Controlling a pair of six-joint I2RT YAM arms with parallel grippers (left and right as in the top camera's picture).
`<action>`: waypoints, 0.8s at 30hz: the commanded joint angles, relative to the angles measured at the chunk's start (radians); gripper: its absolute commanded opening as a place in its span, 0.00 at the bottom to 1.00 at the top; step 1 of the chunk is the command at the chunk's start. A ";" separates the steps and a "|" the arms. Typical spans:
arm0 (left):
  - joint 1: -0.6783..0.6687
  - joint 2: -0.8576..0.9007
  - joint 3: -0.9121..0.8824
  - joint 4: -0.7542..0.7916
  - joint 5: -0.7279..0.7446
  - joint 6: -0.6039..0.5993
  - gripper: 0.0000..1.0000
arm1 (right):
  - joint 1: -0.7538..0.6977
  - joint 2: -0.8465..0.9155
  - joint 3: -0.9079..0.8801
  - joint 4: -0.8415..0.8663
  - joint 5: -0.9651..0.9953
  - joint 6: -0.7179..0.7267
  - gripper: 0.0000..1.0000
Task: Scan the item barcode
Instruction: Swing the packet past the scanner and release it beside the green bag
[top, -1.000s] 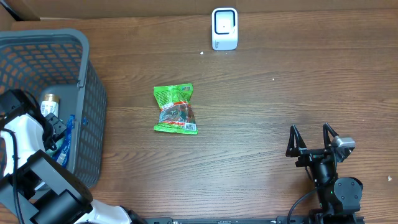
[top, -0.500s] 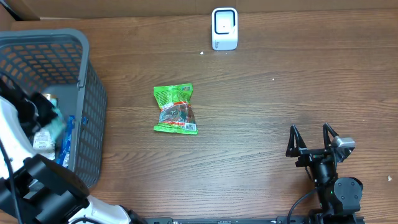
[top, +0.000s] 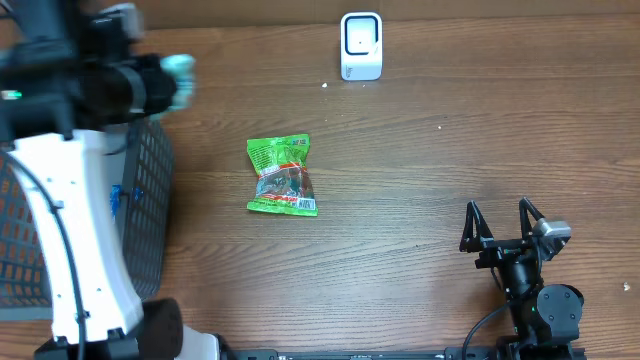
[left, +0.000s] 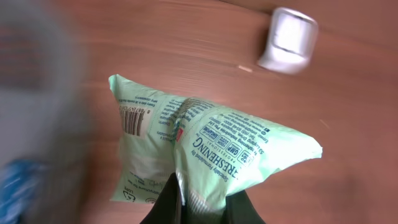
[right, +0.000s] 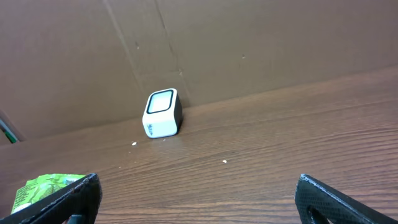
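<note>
Pale packet (left: 211, 155) in left end effector (left: 202, 200), near basket (top: 150, 195)

Scanner (top: 361, 45) at back, packet (top: 282, 176) before it, basket (top: 148, 210) at left

Pale mint-green plastic pouch (left: 205, 155) w/ black print & black-striped barcode (left: 132, 119). Bright green crinkly snack packet (top: 282, 176), red band at btm. White boxy scanner (top: 361, 45), dark trim. Grey mesh plastic basket (top: 150, 220). Brown wood-grain surface (top: 450, 130).
</note>
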 joint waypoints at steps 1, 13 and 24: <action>-0.174 -0.013 0.013 -0.002 -0.008 0.019 0.04 | 0.003 -0.007 -0.011 0.004 0.007 0.000 1.00; -0.563 0.234 -0.137 0.125 -0.124 -0.095 0.04 | 0.003 -0.007 -0.011 0.004 0.007 0.000 1.00; -0.685 0.547 -0.138 0.162 -0.098 -0.124 0.04 | 0.003 -0.007 -0.011 0.004 0.007 0.000 1.00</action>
